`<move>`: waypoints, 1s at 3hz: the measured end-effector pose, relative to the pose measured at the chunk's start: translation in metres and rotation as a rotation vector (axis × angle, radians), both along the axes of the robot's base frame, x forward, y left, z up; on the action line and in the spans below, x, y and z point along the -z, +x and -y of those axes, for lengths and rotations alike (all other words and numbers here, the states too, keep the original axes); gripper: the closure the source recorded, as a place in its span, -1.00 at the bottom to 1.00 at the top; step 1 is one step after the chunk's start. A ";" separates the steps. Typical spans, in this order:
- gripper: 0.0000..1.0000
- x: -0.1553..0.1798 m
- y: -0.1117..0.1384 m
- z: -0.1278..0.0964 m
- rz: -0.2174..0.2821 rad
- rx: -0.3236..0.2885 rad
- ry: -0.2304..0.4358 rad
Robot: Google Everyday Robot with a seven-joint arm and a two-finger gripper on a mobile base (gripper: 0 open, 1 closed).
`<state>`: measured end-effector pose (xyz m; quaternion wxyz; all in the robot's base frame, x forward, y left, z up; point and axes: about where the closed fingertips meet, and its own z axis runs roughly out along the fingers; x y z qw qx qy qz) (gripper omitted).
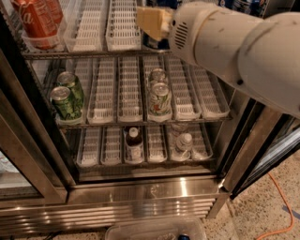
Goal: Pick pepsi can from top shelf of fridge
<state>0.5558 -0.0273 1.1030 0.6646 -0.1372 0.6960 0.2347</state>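
Observation:
My gripper [153,21], with tan pads on the end of the big white arm [234,47], reaches in over the top shelf [93,54] of the fridge [140,206]. It is at the middle lane, closed around a dark can [153,43] that is mostly hidden by it. This seems to be the pepsi can, but no lettering shows. More dark blue shapes [243,4] show behind the arm at the top right.
Red cola cans [35,18] stand at the top shelf's left. The middle shelf holds green cans [65,101] and green-and-white cans [159,96]. Bottles [134,143] stand below. Dark door frames [253,150] flank the opening. An orange cable [276,206] lies on the floor.

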 end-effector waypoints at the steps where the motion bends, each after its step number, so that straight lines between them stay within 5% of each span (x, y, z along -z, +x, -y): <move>1: 1.00 0.009 -0.014 0.006 -0.007 -0.073 0.003; 3: 1.00 0.027 -0.047 0.012 -0.006 -0.233 0.002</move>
